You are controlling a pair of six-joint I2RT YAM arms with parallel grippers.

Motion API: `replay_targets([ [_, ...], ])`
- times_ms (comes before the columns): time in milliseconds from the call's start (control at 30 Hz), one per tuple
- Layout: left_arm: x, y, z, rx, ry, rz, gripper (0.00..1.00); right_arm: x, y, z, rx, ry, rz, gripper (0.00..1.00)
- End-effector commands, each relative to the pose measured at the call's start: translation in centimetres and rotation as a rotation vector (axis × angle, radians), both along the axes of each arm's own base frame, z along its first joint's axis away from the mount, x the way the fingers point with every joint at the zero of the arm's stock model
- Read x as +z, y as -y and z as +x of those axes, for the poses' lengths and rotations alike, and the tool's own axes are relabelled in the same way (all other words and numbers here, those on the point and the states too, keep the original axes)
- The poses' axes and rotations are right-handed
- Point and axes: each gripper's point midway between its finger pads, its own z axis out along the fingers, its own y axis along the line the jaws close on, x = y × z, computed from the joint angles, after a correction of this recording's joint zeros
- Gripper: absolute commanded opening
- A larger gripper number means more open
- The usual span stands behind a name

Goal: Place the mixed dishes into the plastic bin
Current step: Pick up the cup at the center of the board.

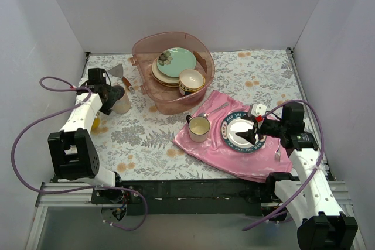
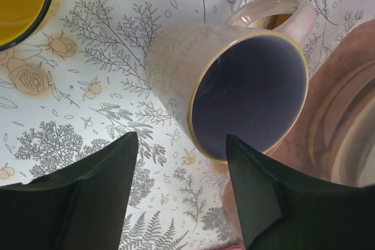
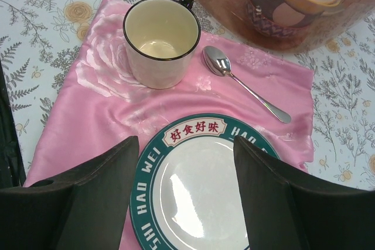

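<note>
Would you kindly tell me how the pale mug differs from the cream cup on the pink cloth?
The pale ceramic mug is purple inside, the cream dark-rimmed cup cream inside. The mug's handle is pale, the cup's dark. The mug stands on the floral table cover, the cup on the pink satin cloth. Both stand upright, empty.

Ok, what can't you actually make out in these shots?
- Yellow mug: the left wrist view cuts it off at the top-left corner; in the top view the left arm covers most of it.
- Stacked plates under the mint-green plate in the plastic bin: the top view shows only rims, count unclear.
- Lettered plate: the right wrist view cuts its near part at the bottom edge; the right gripper hides its sides.
</note>
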Motion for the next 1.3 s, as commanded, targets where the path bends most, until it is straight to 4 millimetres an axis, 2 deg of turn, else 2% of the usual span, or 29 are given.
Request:
replay_targets([
  [0,1.3,-1.5,1.3,0.052,0.021,0.042,0.55,0.4,0.1,0.4,-0.005,0.025,0.007,0.73],
  [67,0.9,-1.8,1.3,0.068,0.009,0.044,0.54,0.4,0.1,0.4,-0.004,0.024,0.007,0.73],
  [133,0.4,-2.0,1.3,0.080,-0.001,0.051,0.46,0.4,0.1,0.4,-0.004,0.025,0.007,0.73],
  [367,-0.2,-2.7,1.6,0.110,-0.017,0.055,0.31,0.4,0.1,0.4,-0.006,0.024,0.006,0.73],
  [533,-0.1,-2.9,1.4,0.127,-0.005,0.057,0.17,0.6,0.2,0.5,-0.010,0.032,0.005,0.73],
  [600,0.3,-2.9,1.4,0.124,0.007,0.053,0.08,0.5,0.1,0.4,-0.008,0.030,0.004,0.73],
  [667,0.6,-2.9,1.4,0.118,0.017,0.047,0.05,0.5,0.2,0.5,-0.012,0.030,0.004,0.73],
  [767,2.2,-2.8,1.4,0.111,0.067,0.048,0.01,0.5,0.2,0.5,-0.013,0.032,0.003,0.73],
  [900,5.0,-2.6,1.4,0.087,0.141,0.049,0.00,0.5,0.2,0.5,-0.013,0.030,0.004,0.73],
  [1267,14.4,-1.8,1.3,0.010,0.357,0.084,0.00,0.6,0.3,0.6,-0.016,0.035,0.002,0.73],
])
